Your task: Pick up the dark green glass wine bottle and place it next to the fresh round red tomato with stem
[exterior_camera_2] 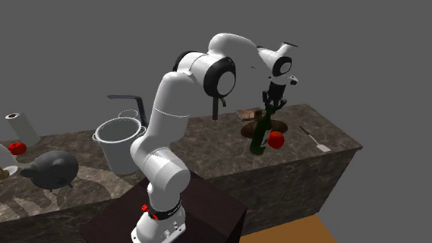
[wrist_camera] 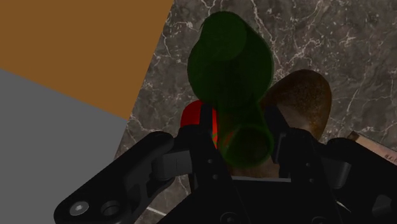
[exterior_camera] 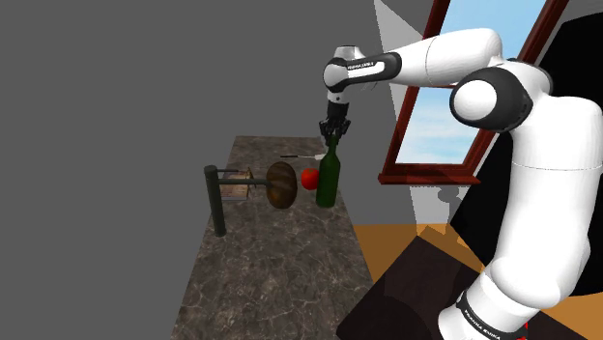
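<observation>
Desk (exterior_camera: pixel 280 280): marble top. The bottle stands at its right edge in the shoulder view, with the floor (exterior_camera: pixel 391 241) just beyond.

Risk: the bottle is tall and narrow and held only at the neck, so it can swing or slip. Letting go while it leans, or any sideways nudge, could tip it off the edge. It could also knock the tomato and send it rolling.

Brown oval object (exterior_camera: pixel 281 184): just left of the tomato, could get bumped too.

Dark green bottle (exterior_camera: pixel 328 184): upright, long axis vertical, neck up. Base is at desk level; touching or just above, cannot tell.

Tomato (exterior_camera: pixel 309 179): just beside the bottle, on its left.

End effector (exterior_camera: pixel 334 130): over the bottle top, fingers closed on the neck, one on each side in the wrist view.
</observation>
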Motion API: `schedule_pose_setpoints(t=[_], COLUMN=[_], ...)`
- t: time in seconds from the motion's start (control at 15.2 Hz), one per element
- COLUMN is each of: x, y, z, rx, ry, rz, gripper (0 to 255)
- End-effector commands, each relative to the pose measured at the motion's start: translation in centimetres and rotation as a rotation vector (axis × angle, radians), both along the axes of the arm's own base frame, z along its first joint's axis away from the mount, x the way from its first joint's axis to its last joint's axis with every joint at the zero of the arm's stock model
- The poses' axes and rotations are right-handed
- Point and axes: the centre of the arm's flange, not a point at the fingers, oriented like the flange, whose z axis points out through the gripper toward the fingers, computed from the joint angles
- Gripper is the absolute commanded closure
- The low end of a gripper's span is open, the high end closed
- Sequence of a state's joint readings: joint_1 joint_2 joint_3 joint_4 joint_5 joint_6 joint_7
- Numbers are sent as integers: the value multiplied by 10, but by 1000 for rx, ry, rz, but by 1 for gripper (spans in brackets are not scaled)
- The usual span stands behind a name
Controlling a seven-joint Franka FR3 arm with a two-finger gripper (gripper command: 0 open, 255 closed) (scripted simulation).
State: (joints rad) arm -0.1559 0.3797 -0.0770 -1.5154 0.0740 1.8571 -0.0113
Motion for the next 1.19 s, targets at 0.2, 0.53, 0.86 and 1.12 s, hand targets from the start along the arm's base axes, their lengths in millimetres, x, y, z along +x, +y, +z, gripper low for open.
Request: schedule_pose_setpoints(t=[0.2, 0.53, 0.86, 1.12], x=[-1, -1, -1, -1], y=[0, 0, 0, -1], z=[-18, -18, -18, 8], rx=[0, 0, 0, 0], ry=[-1, -1, -1, -1], rz=[0, 0, 0, 0], gripper=[255, 255, 0, 0])
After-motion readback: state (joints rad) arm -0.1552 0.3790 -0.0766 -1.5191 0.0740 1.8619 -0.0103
